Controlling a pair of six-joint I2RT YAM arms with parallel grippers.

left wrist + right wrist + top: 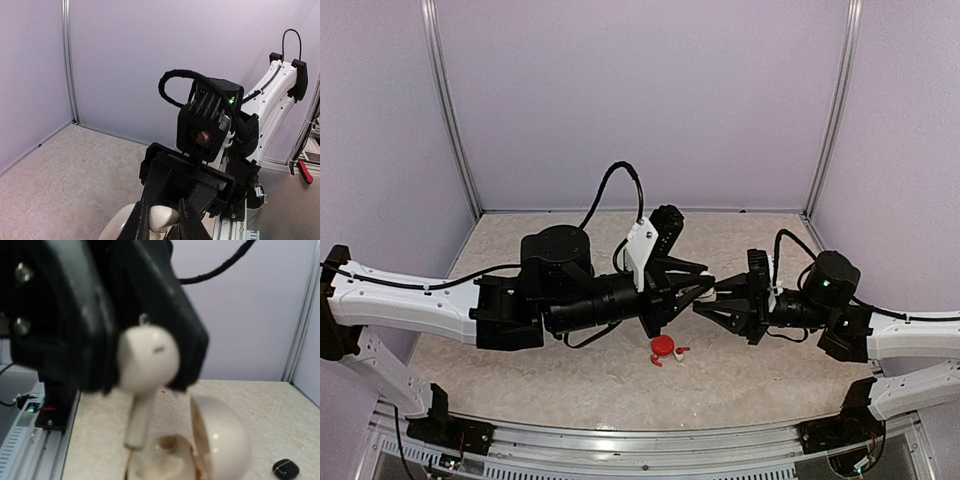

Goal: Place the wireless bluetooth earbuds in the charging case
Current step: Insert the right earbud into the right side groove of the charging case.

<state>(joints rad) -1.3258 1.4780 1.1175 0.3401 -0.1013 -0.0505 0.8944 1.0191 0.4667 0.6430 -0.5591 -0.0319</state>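
holding a white short-stemmed plastic earbud in the clamped left gripper, just above the open glossy white case pinched by the right gripper. could easily jam from a tilted stem.

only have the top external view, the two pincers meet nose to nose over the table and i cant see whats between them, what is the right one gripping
observer: The right pincer is shut on the white charging case, below a white earbud, stem pointing down; the right wrist view shows it.
operator: and the case, lid open or shut
observer: Open. The white charging case sits just below the stem tip, lid tipped back, and the earbud is not seated yet.
operator: whats keeping the case up there
observer: The right pincer is shut on it; the left wrist view shows a finger on each side of the earbud.
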